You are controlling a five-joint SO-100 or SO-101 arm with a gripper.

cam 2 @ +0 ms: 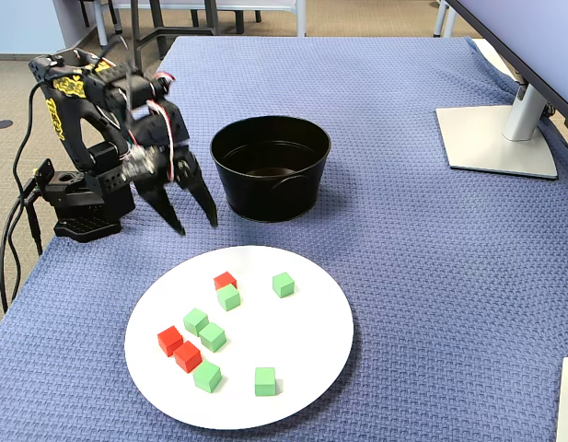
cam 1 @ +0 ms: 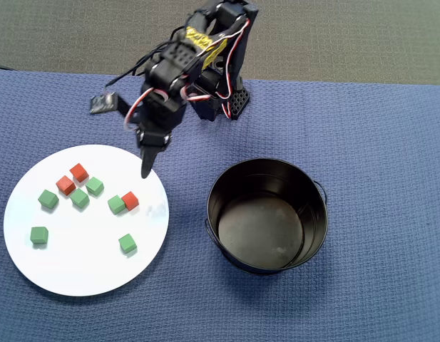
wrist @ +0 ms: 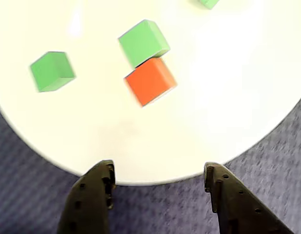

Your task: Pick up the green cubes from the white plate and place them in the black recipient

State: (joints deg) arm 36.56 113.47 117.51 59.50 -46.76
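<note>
Six green cubes [cam 2: 228,296] wait on the white plate [cam 2: 311,350], the black bucket [cam 2: 271,166] standing empty beside it on the desk.

The end effector [cam 2: 193,221] hangs above the plate's near rim, jaws partly open and holding nothing. The closest green cube [wrist: 143,42] lies just ahead of it in the wrist view, touching a red cube [wrist: 150,80]. A clean pick likely means reaching past the red one and closing on the green alone.
</note>
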